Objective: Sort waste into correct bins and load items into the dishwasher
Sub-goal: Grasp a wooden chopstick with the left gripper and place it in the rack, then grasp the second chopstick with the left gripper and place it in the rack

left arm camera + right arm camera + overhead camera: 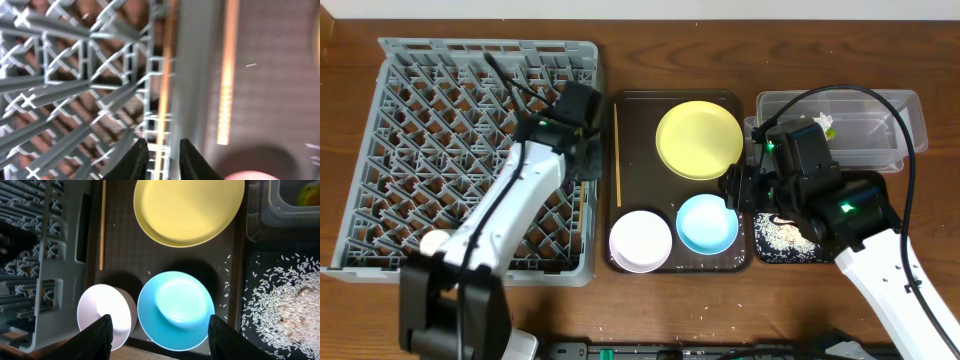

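Right gripper point(165, 339): wide open, empty, over the blue bowl point(175, 305).
Left gripper point(161, 159): fingers nearly together at the rack point(440, 150) right rim; hold unclear, view blurred.
Table point(620, 20): brown wood.
Tray point(630, 105): centre; yellow plate point(699, 139), white bowl point(640, 240), blue bowl, chopstick point(615, 150) along left edge.
Bin point(910, 100): upper right, clear.
Rice point(285, 295): on black dish point(260, 265), cut off at right.

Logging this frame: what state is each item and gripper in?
dish rack: one chopstick visible in it
yellow plate: on brown tray, empty
blue bowl: on brown tray, empty
white bowl: on brown tray, empty
other chopstick: lying flat on brown tray
clear container: open, scrap inside
black tray: rice scattered in it
left gripper: nearly closed, grip unclear
right gripper: open, empty
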